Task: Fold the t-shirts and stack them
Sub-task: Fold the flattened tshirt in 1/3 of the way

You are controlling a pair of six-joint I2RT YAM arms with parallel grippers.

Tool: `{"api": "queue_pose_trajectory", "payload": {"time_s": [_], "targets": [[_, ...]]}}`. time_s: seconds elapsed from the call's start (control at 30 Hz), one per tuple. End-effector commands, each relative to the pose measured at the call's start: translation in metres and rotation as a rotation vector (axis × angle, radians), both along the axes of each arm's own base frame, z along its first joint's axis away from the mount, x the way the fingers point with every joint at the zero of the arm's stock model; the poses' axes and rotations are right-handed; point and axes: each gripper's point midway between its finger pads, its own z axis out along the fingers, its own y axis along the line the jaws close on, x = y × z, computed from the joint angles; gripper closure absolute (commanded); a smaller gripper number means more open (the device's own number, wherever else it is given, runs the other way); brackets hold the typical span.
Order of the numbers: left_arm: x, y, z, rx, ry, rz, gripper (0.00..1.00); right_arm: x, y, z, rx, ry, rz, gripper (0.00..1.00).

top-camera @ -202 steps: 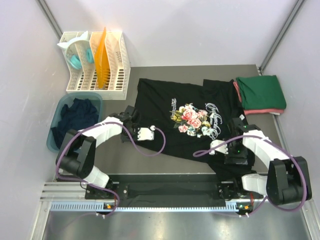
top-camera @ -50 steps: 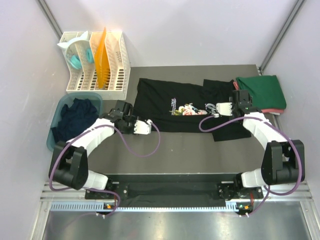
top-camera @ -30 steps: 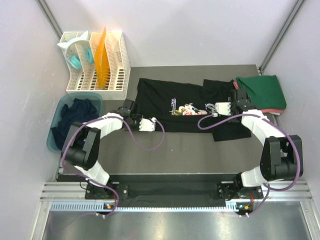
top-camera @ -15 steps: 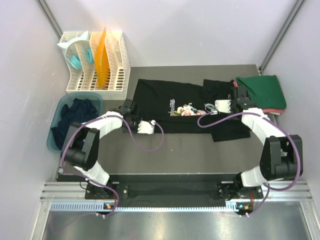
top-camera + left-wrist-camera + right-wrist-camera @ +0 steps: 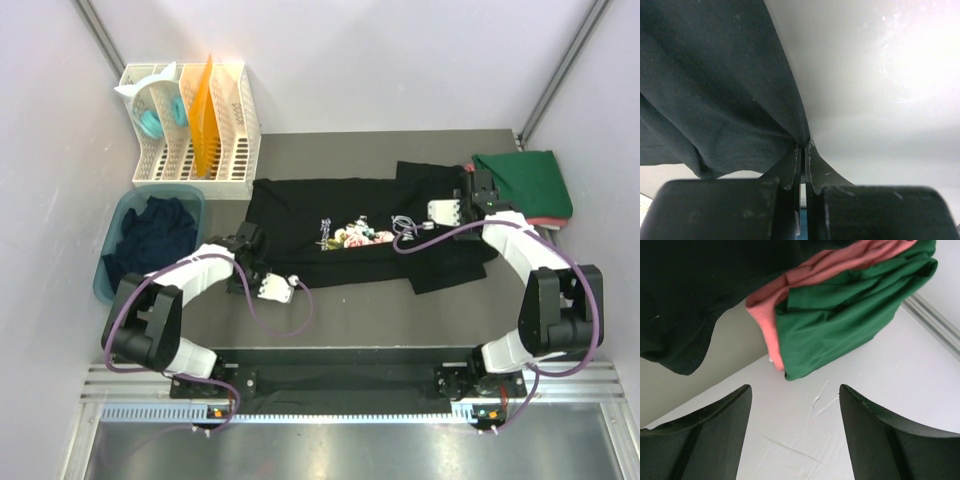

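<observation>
The black shirt lies across the middle of the surface, apparently doubled over, since only a strip of its print peeks out across its middle. One sleeve sticks out toward the near side on the right.

The left tool is pinched tight on the shirt's edge at the near-left corner. In the wrist view the cloth fans out from between the closed tips. The right tool has its tips well apart with nothing between them. It hangs over the shirt's far-right end, just beside the folded pile, which is a green shirt on top of a pink shirt at the far right. More dark shirts sit bunched in the tub off to the left.

My take on handling: this is thin, floppy cotton that weighs next to nothing and has zero stiffness, so it goes wherever you drag it and wrinkles if you push. Grab hems, corners or the sleeve seam, never the middle of a panel. Where it's doubled you want both layers in the pinch, or the top one slides off the bottom one. With only one corner held, the rest will probably trail and bunch, so I'd want the right tool on the opposite corner before anything lifts.
</observation>
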Motion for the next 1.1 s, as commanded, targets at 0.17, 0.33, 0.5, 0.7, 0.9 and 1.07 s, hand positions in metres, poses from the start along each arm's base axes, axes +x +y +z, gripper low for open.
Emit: {"api": "queue_pose_trajectory", "payload": {"time_s": [0.17,0.33,0.5,0.7,0.9,1.07], "targets": [[-0.024,0.038,-0.013,0.153,0.021,-0.002,1.0,-0.011,0.014,0.01,0.054,0.079,0.076,0.28],[-0.02,0.047,-0.02,0.185,-0.005,0.039,1.0,-0.026,0.019,0.003,0.069,0.166,0.119,0.27],[-0.012,0.058,-0.028,0.213,-0.032,0.092,1.0,-0.055,0.028,-0.011,0.127,0.317,0.163,0.27],[0.013,0.043,-0.016,0.128,-0.081,0.253,0.24,-0.093,0.033,-0.027,0.137,0.464,0.253,0.26],[0.047,0.024,0.014,0.022,-0.135,0.408,0.08,-0.123,0.031,-0.051,0.123,0.582,0.305,0.29],[0.078,0.013,0.046,-0.055,-0.229,0.483,0.06,-0.138,0.033,-0.067,0.127,0.639,0.324,0.32]]}}
